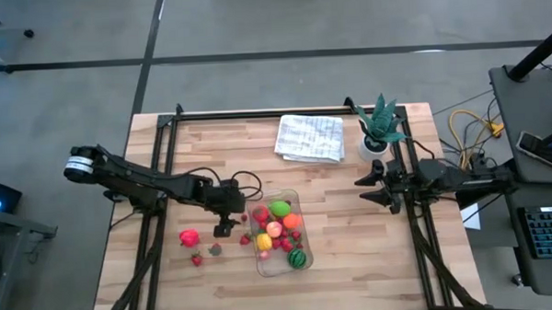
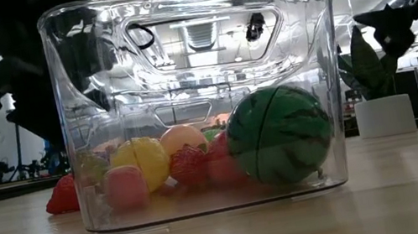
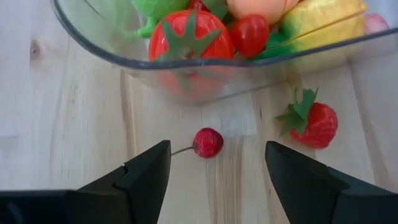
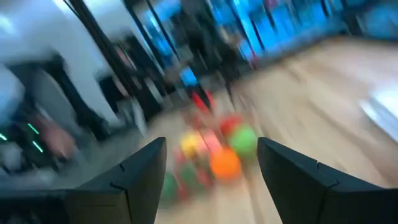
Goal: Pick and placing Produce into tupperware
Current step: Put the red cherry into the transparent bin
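While the left gripper (image 1: 225, 221) hovers just off the container's (image 1: 261, 262) left wall, its fingers (image 3: 140, 180) stand apart with nothing between them, straddling a small cherry (image 3: 208, 142) on bare wood. Cherry stem points toward the left finger; a strawberry (image 3: 313, 124) lies near it, beside the container wall. Container's long axis runs front to back on the table (image 1: 353, 263), slightly skewed; it holds the melon (image 1: 298, 258), a lime-green fruit (image 1: 279, 208) and other pieces. A red piece (image 1: 189, 237) sits further left, well apart. Open room lies right of the container. Right gripper (image 1: 367, 189) waits by the plant pot (image 1: 372, 147), fingers apart, empty. Folded cloth (image 1: 309, 137) lies at the far edge.
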